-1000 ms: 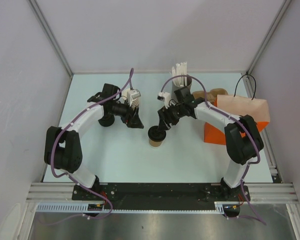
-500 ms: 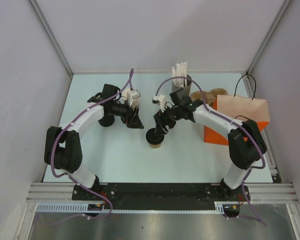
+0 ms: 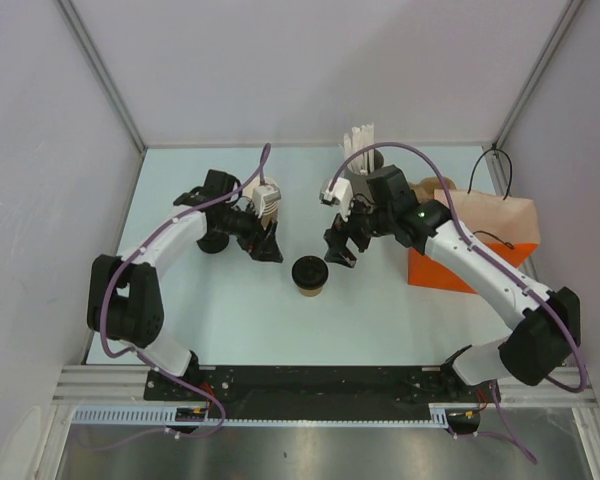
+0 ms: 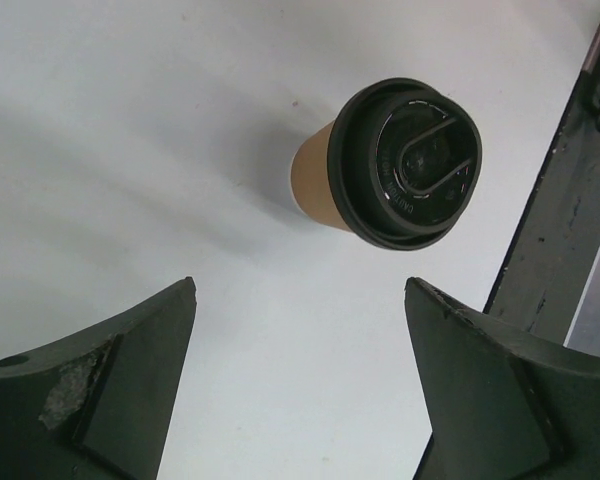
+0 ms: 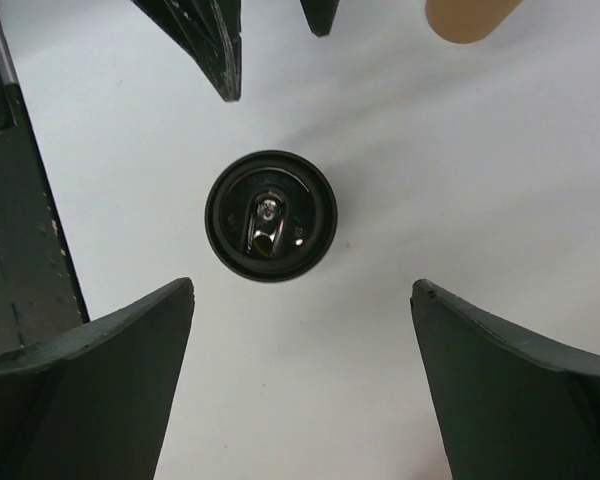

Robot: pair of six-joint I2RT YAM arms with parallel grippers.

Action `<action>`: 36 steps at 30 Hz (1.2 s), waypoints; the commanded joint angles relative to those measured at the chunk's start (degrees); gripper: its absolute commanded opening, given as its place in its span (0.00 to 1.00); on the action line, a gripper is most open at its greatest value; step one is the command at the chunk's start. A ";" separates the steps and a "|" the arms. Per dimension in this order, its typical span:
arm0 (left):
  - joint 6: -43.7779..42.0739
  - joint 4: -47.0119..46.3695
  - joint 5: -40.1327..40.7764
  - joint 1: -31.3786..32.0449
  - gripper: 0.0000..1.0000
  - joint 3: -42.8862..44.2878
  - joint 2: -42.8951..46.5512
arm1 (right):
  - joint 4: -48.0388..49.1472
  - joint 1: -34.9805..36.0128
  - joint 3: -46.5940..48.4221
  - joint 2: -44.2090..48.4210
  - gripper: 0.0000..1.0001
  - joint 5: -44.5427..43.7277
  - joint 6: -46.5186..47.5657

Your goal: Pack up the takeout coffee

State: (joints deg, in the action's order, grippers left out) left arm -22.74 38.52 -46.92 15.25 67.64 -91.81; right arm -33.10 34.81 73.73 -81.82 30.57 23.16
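1. The coffee cup (image 3: 309,276) is standing upright on the desk (image 3: 230,320) with its black lid (image 5: 270,215) sitting on top. It is between my two arms and touching neither.
2. I am holding my left fingers (image 4: 110,390) spread wide and gripping nothing. They are hovering near the cup's left side and pointing toward it.
3. I am also keeping my right fingers (image 5: 90,390) spread wide and empty. They are hanging above the desk, just beyond the cup and to its right, and my right wrist camera is looking straight down onto the lid.
4. The orange bag (image 3: 442,270) is standing near the desk's right edge, well apart from the cup and partly under my right arm.
5. A holder of white sticks (image 3: 360,140) is standing at the back of the desk, behind my right fingers.
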 commanded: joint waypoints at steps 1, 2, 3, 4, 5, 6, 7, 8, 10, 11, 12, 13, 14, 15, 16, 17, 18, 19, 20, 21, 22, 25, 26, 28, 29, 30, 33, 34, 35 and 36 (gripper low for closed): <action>-3.36 2.87 4.19 -0.39 0.92 2.42 6.81 | -6.69 1.05 2.20 5.87 0.98 -4.37 8.30; -3.01 2.87 5.59 -0.48 0.93 2.15 8.91 | -7.84 1.49 2.20 6.23 1.00 -4.98 10.57; -2.92 2.79 6.56 -0.48 0.96 1.45 9.89 | -8.99 1.58 2.20 6.67 1.00 -5.08 11.46; -2.75 2.96 7.36 -0.48 0.97 1.10 10.94 | -11.35 1.75 2.20 7.20 1.00 -5.17 12.43; -3.01 3.05 8.41 -0.57 0.98 0.66 12.78 | -12.59 1.93 2.20 7.29 1.00 -4.73 14.09; -2.84 3.05 9.03 -0.74 0.99 -0.30 13.75 | -13.73 2.11 2.12 7.55 1.00 -4.47 15.07; -2.83 2.96 9.91 -0.92 0.99 -0.83 15.59 | -15.57 2.37 1.94 7.73 1.00 -4.29 15.77; -2.83 3.14 10.61 -1.09 0.99 -1.80 16.39 | -16.55 2.81 1.85 7.90 1.00 -4.03 16.47; -3.18 3.84 11.58 -1.88 1.00 -2.77 18.84 | -18.31 3.60 1.06 8.17 1.00 -4.72 18.85; -3.01 4.10 12.45 -2.15 0.99 -3.38 19.73 | -18.49 4.21 0.71 8.26 1.00 -5.51 19.46; -3.18 4.37 14.38 -2.41 0.99 -3.74 20.44 | -18.58 5.78 0.27 8.34 1.00 -6.30 20.60; -3.88 5.32 14.66 -3.20 0.99 -4.09 22.01 | -18.75 6.76 -0.25 8.34 1.00 -8.40 21.40; -4.32 5.42 14.83 -3.73 0.99 -4.96 22.89 | -18.75 7.90 -0.61 8.26 1.00 -9.46 22.36; -4.59 5.25 14.84 -4.43 0.99 -5.67 23.86 | -18.93 9.82 -0.78 8.17 1.00 -10.43 24.46; -4.77 4.38 14.92 -5.65 0.99 -6.54 25.70 | -18.67 10.97 -0.96 7.91 1.00 -12.79 25.26; -4.77 4.02 14.92 -6.19 0.99 -8.38 26.41 | -18.32 11.85 -0.96 7.91 1.00 -13.86 25.97; -4.85 3.58 14.58 -6.63 0.99 -9.27 27.12 | -17.62 13.17 -1.05 7.56 1.00 -14.65 26.84; -4.77 3.05 14.49 -7.24 0.99 -10.15 28.08 | -17.35 13.62 -1.05 7.47 1.00 -15.53 28.85; -4.42 1.92 14.57 -7.42 1.00 -11.90 28.44 | -17.00 13.97 -1.05 7.29 1.00 -15.80 30.00; -4.24 1.38 14.49 -7.60 0.99 -12.70 28.70 | -16.04 14.15 -1.22 6.86 1.00 -15.98 30.89; -3.81 0.77 14.31 -7.60 0.99 -13.31 29.23 | -15.42 14.32 -1.22 6.68 1.00 -16.06 32.55; -3.89 0.06 14.92 -7.60 1.00 -14.64 29.76 | -14.10 14.41 -1.49 5.54 0.98 -14.49 35.45; -3.80 -0.11 14.92 -7.60 1.00 -14.90 29.85 | -13.83 14.41 -1.49 5.01 0.98 -14.14 36.86; -3.63 -0.29 14.31 -7.60 1.00 -14.99 30.02 | -13.13 14.59 -1.58 2.73 0.94 -14.13 38.18; -3.63 -0.29 13.96 -7.60 0.99 -15.16 29.85 | -12.78 14.76 -1.58 1.76 0.91 -14.22 38.63; -3.63 -0.46 14.04 -7.60 1.00 -15.25 29.85 | -11.99 14.94 -1.58 0.88 0.88 -14.22 38.89; -3.54 -0.99 14.48 -7.51 0.99 -15.95 29.41 | -11.02 15.38 -1.49 -1.85 0.76 -13.52 39.07; -3.45 -1.08 14.57 -7.60 0.99 -16.04 29.23 | -10.76 15.47 -1.58 -2.46 0.76 -12.91 39.07; -3.45 -1.08 14.40 -7.60 0.99 -16.13 29.23 | -10.32 15.64 -1.58 -3.16 0.75 -12.81 39.07; -3.36 -1.08 14.31 -7.60 0.99 -16.13 28.97 | -9.45 15.64 -1.58 -3.43 0.71 -12.55 38.98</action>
State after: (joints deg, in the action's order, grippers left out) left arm -25.98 39.40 -32.49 7.94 52.01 -63.66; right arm -46.00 49.87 72.05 -83.94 16.99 60.36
